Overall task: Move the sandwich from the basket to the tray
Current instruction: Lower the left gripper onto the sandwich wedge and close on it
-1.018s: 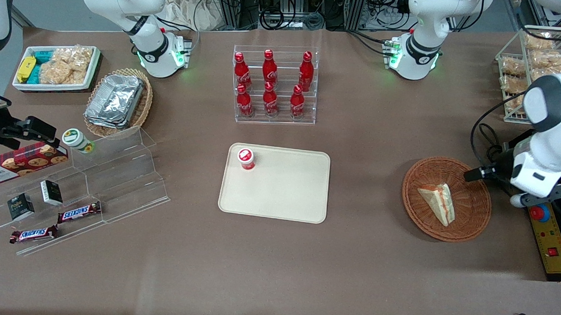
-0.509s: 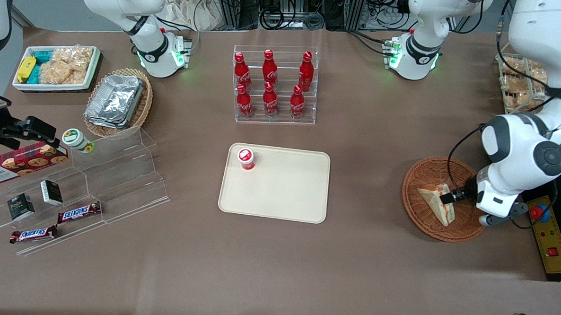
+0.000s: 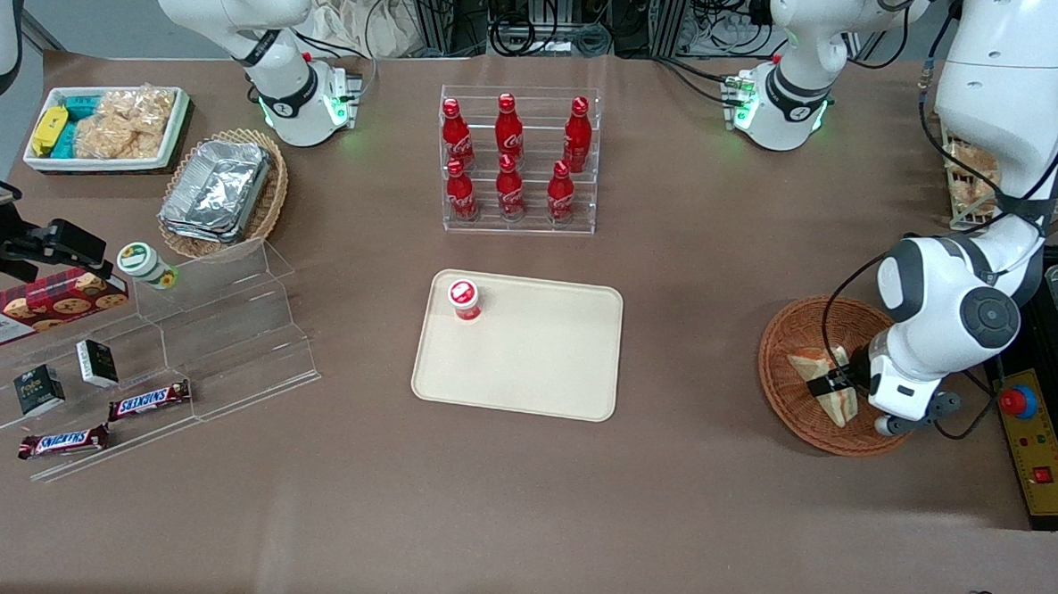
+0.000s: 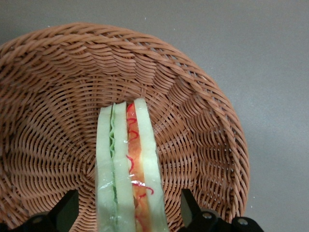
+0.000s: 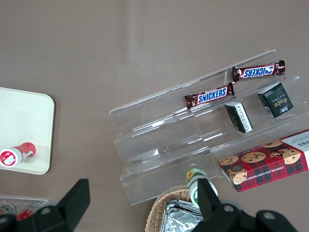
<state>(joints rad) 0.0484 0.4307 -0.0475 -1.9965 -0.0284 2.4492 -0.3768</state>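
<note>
Wrist view shows the gripper (image 4: 128, 212) fingers (image 4: 67, 208) spread wide, straddling the sandwich (image 4: 126, 169) in the basket (image 4: 193, 111), gripping nothing. Reach step; next, close, lift, carry to the tray (image 3: 527, 350).

The working arm (image 3: 992, 130) is your classic Franka look: glossy white shells, chunky rounded links, with dark grey rings at the joints and a big grey round cap on the elbow-ish joint (image 3: 990, 314) near the table's working-arm end. Black cables loop along it and hang off the wrist. There's a small grey knob sticking out under the last white link. Its base (image 3: 787, 107) is a white dome with a black band, a little logo mark and green glowing lights. The gripper (image 4: 129, 212) has black fingers (image 4: 66, 209), wedge-shaped, with round screw heads in the black bodies they sit on.
</note>
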